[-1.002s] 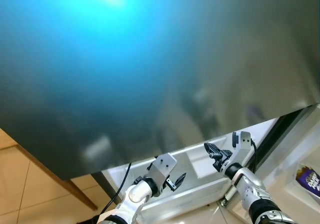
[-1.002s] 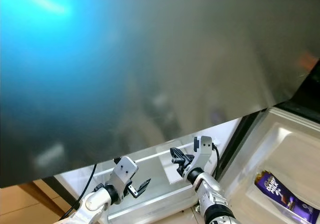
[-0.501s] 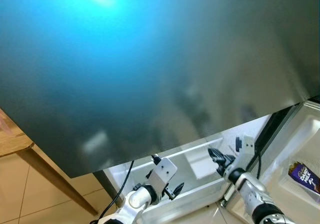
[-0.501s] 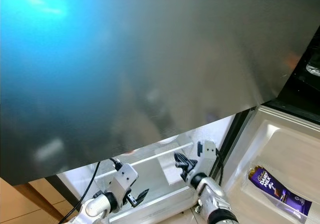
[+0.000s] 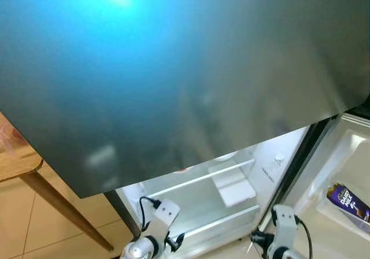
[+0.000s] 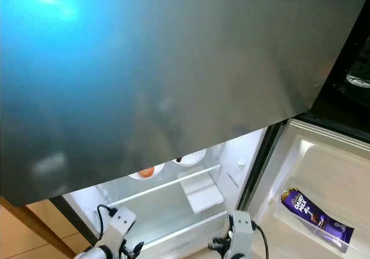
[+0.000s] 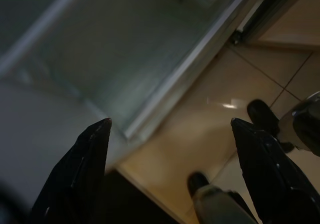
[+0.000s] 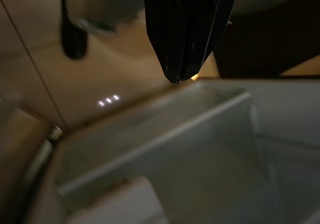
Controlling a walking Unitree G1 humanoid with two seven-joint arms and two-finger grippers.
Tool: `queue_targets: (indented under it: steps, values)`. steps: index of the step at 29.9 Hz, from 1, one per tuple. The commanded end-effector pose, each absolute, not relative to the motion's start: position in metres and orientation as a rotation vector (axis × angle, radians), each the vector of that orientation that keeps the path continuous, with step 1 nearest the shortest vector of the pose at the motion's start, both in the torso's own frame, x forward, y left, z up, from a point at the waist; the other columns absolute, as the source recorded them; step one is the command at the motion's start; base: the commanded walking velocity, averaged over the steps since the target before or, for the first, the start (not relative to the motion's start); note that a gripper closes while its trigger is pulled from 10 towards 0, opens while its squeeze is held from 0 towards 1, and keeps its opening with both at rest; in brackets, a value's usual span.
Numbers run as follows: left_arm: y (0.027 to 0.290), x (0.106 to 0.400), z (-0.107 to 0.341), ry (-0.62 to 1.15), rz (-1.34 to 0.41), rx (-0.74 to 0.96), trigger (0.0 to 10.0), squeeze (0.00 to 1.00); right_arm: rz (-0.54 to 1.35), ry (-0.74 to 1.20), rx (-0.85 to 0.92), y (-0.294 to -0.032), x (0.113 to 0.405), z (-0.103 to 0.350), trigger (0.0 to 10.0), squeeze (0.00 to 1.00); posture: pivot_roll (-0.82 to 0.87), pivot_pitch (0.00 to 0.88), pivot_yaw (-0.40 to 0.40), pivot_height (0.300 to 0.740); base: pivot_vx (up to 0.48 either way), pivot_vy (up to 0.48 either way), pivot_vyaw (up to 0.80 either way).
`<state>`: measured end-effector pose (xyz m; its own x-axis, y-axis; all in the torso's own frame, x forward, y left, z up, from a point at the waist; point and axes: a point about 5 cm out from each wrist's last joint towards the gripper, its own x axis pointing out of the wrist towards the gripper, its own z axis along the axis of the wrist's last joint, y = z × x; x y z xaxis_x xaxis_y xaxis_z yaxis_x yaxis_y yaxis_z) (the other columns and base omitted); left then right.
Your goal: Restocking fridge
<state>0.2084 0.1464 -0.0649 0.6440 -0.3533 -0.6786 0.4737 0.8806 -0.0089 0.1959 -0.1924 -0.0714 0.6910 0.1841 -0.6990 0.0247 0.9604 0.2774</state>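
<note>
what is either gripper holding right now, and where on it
Nothing is held. The left gripper is open, its black fingers spread over the tan tiled floor; the right gripper is shut with nothing between its fingers.

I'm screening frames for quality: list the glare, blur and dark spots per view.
Left eye view: cyan glare smears the upper fridge door. Right eye view: chocolate bar fairly sharp. Left wrist view: dim, soft. Right wrist view: right tool sharp, fridge shelf blurred.

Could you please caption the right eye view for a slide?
Open fridge below a steel door, chocolate bar in the door bin, both grippers low at the frame's bottom.
</note>
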Motion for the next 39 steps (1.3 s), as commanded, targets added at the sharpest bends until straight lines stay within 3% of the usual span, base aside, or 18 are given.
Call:
queue_targets:
  steps: [1,4,11,19,27,39]
  values:
    - [0.160,0.199,-0.072,0.795,-0.413,0.161,10.0,0.00,0.078,0.838,0.255,-0.194,0.191,-0.075,10.0,0.00,-0.02,0.033,0.009,0.740,0.000,0.000,0.00]
    - [0.170,0.179,-0.083,0.894,-0.312,0.096,10.0,0.00,-0.023,0.933,0.178,-0.206,0.169,-0.085,10.0,0.00,-0.03,0.032,0.009,0.740,0.000,0.000,0.00]
    - [0.172,0.170,-0.087,0.914,-0.296,0.027,10.0,0.00,-0.065,0.990,0.153,-0.212,0.152,-0.092,10.0,0.00,-0.03,0.031,0.008,0.740,0.000,0.000,0.00]
    - [0.159,0.189,-0.075,0.828,-0.422,0.002,10.0,0.00,-0.088,1.031,0.137,-0.213,0.141,-0.096,10.0,0.00,-0.03,0.019,0.011,0.740,0.000,0.000,0.00]
    - [0.145,0.204,-0.067,0.794,-0.527,0.052,10.0,0.00,-0.094,1.047,0.137,-0.212,0.137,-0.098,10.0,0.00,-0.03,0.019,0.011,0.740,0.062,-0.392,0.00]
    - [0.170,0.169,-0.086,0.946,-0.401,0.038,10.0,0.00,-0.101,1.084,0.134,-0.212,0.126,-0.102,10.0,0.00,-0.04,0.024,0.010,0.740,0.000,0.000,0.00]
